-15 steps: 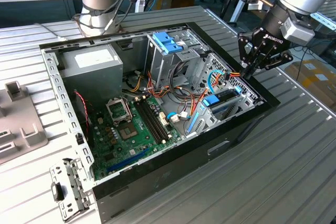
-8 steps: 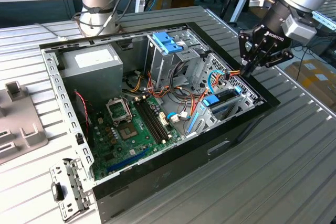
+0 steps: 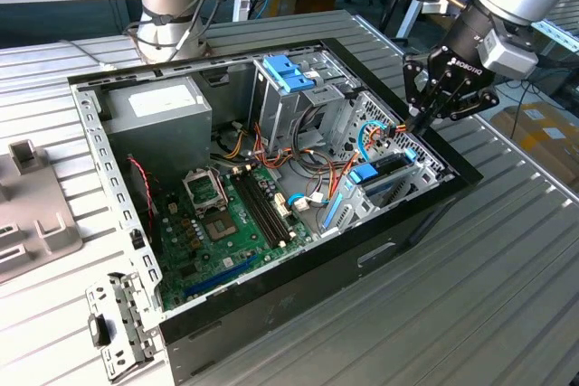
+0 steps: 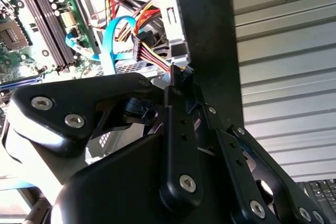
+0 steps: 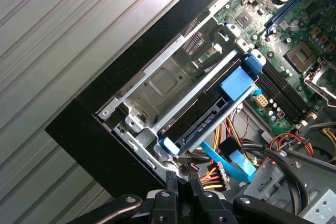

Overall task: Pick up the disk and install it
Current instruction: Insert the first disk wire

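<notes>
The disk [image 3: 391, 172], a dark flat drive in bright blue rails, lies in the drive bay at the corner of the open computer case [image 3: 271, 314] on the exterior view's right. In the first wrist view the disk [image 5: 210, 114] rests in the metal cage with its blue tab toward the motherboard. My gripper [image 3: 418, 120] hangs just above the case's rim beside that bay. Its fingers [image 5: 170, 184] stand close together. In the second wrist view the gripper [image 4: 181, 80] is shut on red, yellow and orange wires with a small black plug [image 4: 184, 72] at their end.
Inside the case are the motherboard [image 3: 226, 214], a grey power supply [image 3: 158, 115], a blue-latched cage [image 3: 288, 72] and loose cables [image 3: 317, 178]. A second arm's base [image 3: 172, 6] stands behind the case. A grey bracket [image 3: 36, 223] and a metal panel [image 3: 118, 327] lie on the exterior view's left.
</notes>
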Robot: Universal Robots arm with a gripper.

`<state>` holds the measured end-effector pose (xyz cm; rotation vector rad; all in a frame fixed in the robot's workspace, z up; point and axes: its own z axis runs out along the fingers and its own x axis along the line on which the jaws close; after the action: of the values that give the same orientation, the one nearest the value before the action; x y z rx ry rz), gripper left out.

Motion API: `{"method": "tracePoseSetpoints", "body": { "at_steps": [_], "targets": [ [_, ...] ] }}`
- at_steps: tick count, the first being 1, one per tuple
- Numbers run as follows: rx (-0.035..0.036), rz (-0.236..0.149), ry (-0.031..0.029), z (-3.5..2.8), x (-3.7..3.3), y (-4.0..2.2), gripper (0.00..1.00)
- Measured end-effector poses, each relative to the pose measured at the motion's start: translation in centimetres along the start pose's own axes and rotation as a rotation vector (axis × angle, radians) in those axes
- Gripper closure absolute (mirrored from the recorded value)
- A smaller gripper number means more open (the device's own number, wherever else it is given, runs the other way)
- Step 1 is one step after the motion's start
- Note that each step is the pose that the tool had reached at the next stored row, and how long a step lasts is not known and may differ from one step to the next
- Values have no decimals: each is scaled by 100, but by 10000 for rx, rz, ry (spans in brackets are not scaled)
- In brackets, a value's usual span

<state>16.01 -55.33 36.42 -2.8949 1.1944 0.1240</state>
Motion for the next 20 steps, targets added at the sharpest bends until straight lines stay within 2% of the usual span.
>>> {"method": "tracePoseSetpoints", "body": {
  "at_steps": [3,8,9,10,11,20],
  "targets": [
    [-1,1,1,14,-18,43,80],
    [0,0,0,15,-17,45,78],
    [0,0,0,15,-16,45,72],
    [0,1,0,15,-16,45,73],
    [0,1,0,15,-16,45,80],
    [1,1,0,15,-15,47,81]
  ]
}}
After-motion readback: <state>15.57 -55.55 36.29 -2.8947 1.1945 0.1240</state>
